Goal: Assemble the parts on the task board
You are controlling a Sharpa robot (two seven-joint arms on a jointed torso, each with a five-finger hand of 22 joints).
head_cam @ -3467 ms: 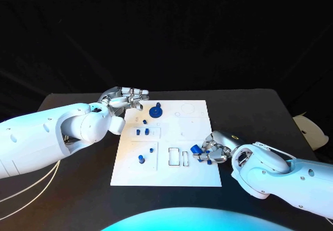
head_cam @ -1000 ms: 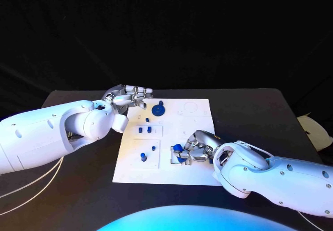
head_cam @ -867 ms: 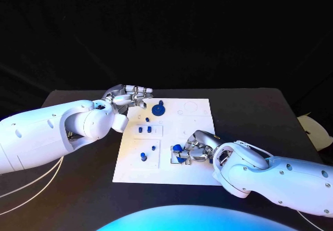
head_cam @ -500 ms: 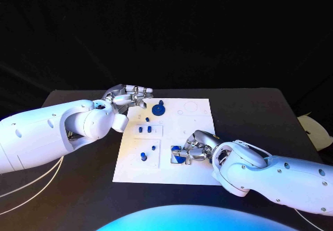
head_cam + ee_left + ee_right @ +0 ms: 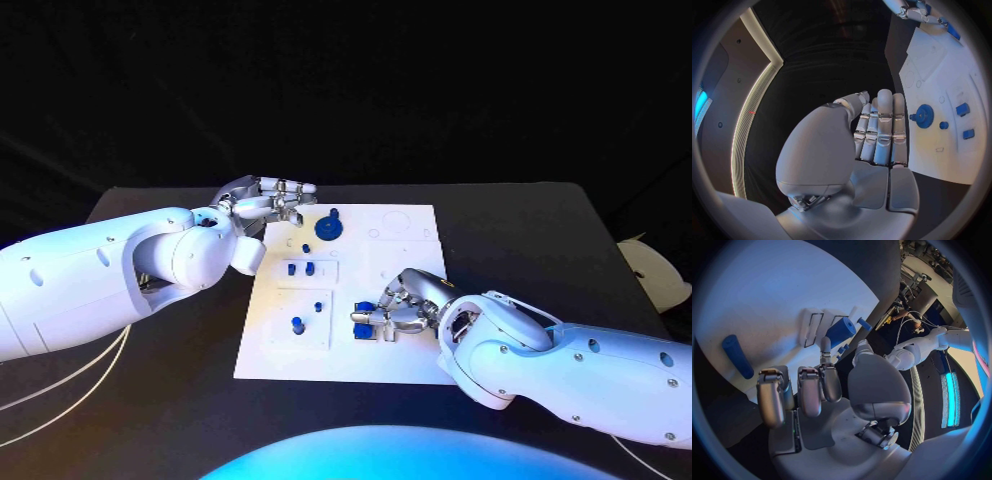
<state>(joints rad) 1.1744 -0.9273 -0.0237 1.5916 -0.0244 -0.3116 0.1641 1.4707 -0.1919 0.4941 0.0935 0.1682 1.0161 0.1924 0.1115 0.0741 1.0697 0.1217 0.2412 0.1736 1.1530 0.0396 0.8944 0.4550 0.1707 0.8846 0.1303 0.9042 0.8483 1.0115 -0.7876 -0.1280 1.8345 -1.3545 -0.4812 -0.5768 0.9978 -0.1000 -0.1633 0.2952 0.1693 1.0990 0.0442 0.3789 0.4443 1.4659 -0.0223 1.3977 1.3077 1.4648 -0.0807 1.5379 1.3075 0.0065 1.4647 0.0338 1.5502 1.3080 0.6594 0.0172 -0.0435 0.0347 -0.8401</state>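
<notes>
task board (image 5: 408, 360) near edge — hidden under right arm (image 5: 562, 365)

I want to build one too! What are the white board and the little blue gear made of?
The task board looks like matte white plastic or painted sheet: flat, even, no shine. The blue gear looks like moulded plastic: solid colour, crisp teeth. The pictures cannot confirm either.

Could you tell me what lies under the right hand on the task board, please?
The right hand pinches a blue part over rectangular slots in the task board. Whatever lies beneath its palm is covered.
</notes>
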